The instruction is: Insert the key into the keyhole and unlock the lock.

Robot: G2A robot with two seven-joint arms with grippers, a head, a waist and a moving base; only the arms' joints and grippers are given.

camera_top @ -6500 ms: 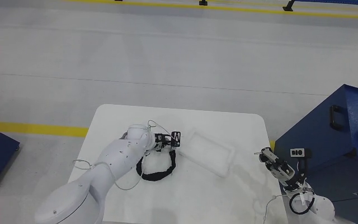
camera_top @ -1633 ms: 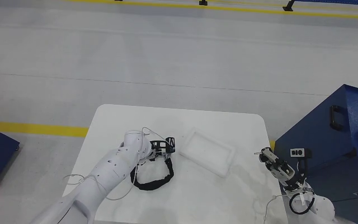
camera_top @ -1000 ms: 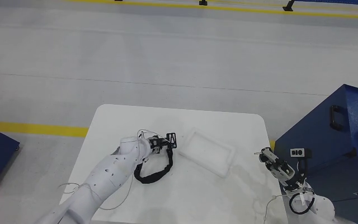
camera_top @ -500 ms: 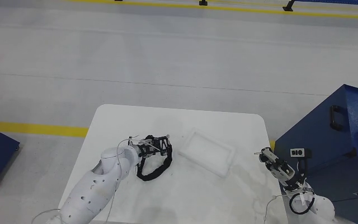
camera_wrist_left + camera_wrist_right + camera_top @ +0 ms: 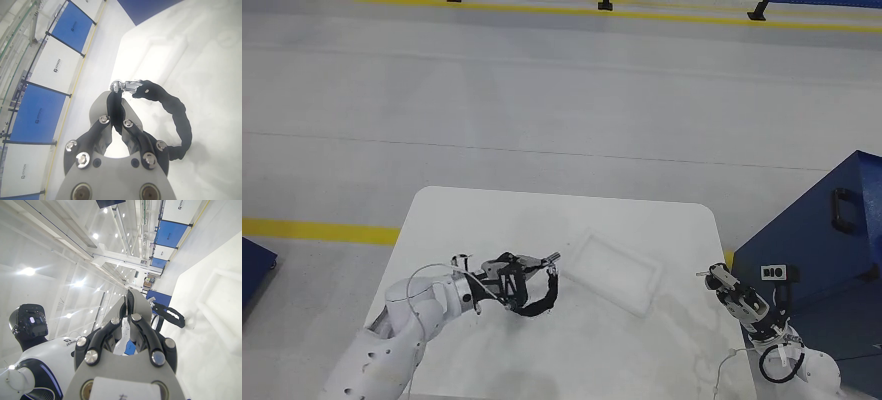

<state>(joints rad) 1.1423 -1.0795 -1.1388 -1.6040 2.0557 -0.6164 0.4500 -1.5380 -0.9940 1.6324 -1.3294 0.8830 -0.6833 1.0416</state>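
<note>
Left gripper [image 5: 115, 95], fingers pinched on the black sleeve of the lock [image 5: 177, 109] just behind its chrome head [image 5: 125, 86], holds the loop over the table [image 5: 542, 215] near the white tray [image 5: 627, 250]. Over the past few seconds you have seen this arm draw back from the tray's edge toward the robot and swing round, so the head now juts out toward the tray and the far arm. The loop that trailed flat on the table is gathered up beside the fingers. Whether its low bend touches the surface cannot be told.

Right gripper [image 5: 127, 300] has not stirred at the table's right edge, well apart from the lock. Its fingers are closed on a thin strip of metal that looks to be the key [image 5: 125, 307].

Read the shift as presentation: the lock is likely being turned to face the key, and insertion has not begun. The keyhole is too small to make out, so you cannot yet judge whether it is lined up.

Lettering shows on the blue and white barrier panels [image 5: 37, 113] behind the table. It is print on the surroundings, and none appears on lock or key.
</note>
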